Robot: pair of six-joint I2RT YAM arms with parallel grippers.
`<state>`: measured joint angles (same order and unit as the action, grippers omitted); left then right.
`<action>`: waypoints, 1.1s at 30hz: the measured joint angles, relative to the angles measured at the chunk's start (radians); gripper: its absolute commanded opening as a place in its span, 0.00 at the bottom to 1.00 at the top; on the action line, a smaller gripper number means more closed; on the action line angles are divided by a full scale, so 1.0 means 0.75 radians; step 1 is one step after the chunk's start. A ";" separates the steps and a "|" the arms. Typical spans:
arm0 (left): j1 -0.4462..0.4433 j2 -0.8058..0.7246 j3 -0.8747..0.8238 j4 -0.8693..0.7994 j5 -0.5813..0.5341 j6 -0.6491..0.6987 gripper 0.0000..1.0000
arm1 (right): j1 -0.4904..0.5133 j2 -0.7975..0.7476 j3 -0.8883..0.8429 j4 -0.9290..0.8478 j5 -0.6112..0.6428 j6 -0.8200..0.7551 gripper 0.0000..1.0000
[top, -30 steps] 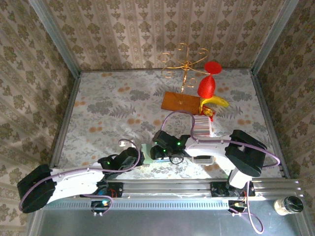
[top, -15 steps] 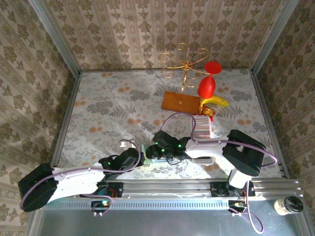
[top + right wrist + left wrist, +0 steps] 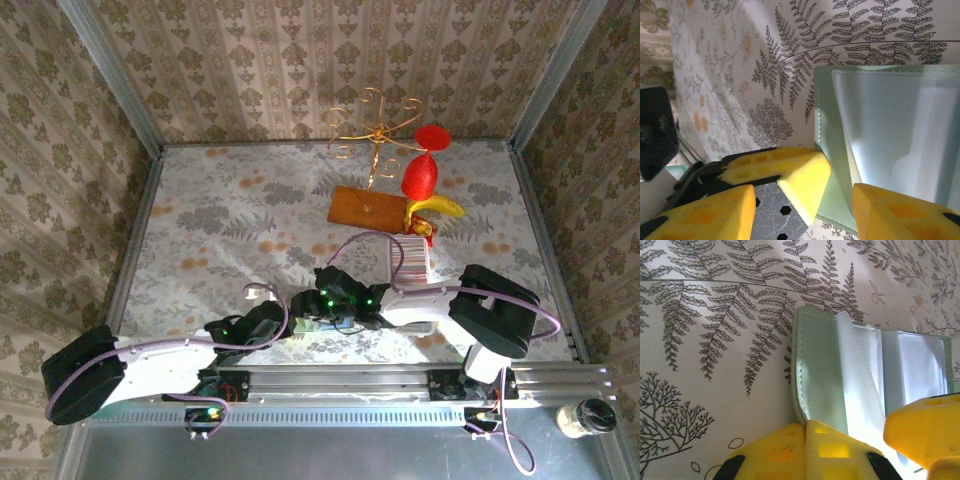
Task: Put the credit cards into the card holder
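Grey-green card holder [image 3: 820, 375], soft, floppy (likely slick inside); your left claw [image 3: 805, 432] clamped on its cover edge; right claw [image 3: 805, 210] apart; hold that edge.

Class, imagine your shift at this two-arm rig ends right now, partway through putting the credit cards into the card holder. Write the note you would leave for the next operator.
Left gripper: shut on the cover edge of the card holder, which lies open on the table.
Right gripper: open, fingers apart over the holder's pockets, with no card seen between them.
Credit cards: stacked in the white ribbed tray, further back and to the right of the holder.
Done: holder opened and held. I cannot tell whether any pocket already has a card.
Left: fetch cards from the tray and slide each into a pocket.
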<state>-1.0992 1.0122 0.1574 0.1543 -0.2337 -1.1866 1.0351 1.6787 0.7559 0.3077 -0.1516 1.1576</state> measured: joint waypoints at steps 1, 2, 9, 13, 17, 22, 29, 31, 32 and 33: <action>0.000 0.010 0.000 0.008 0.000 0.000 0.00 | -0.002 0.000 -0.011 0.026 -0.006 0.009 0.54; 0.000 0.016 0.000 0.015 -0.001 -0.001 0.00 | -0.004 0.000 -0.016 0.039 -0.009 0.014 0.55; 0.000 0.027 -0.001 0.044 -0.011 -0.025 0.00 | -0.014 -0.001 -0.016 0.068 -0.010 0.034 0.55; 0.000 0.024 -0.001 0.050 -0.015 -0.034 0.00 | -0.020 -0.012 -0.016 0.071 -0.011 0.039 0.56; 0.000 0.020 -0.009 0.049 -0.014 -0.035 0.00 | -0.030 -0.075 -0.016 0.123 -0.038 0.058 0.56; 0.000 0.017 -0.013 0.049 -0.014 -0.035 0.00 | -0.030 -0.218 0.014 0.134 -0.048 0.042 0.56; -0.001 -0.002 -0.019 0.044 -0.014 -0.035 0.11 | -0.039 -0.345 0.031 -0.104 0.043 -0.067 0.44; -0.004 -0.021 -0.021 0.028 -0.016 -0.037 0.16 | -0.051 -0.356 0.031 -0.188 0.068 -0.100 0.33; -0.008 -0.033 -0.024 0.018 -0.020 -0.035 0.17 | -0.058 -0.356 0.031 -0.222 0.076 -0.113 0.29; -0.010 -0.048 -0.030 0.003 -0.024 -0.035 0.18 | -0.065 -0.355 0.030 -0.260 0.085 -0.131 0.22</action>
<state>-1.1069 0.9760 0.1352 0.1562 -0.2516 -1.2125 0.9863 1.4128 0.7784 0.1123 -0.0875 1.0595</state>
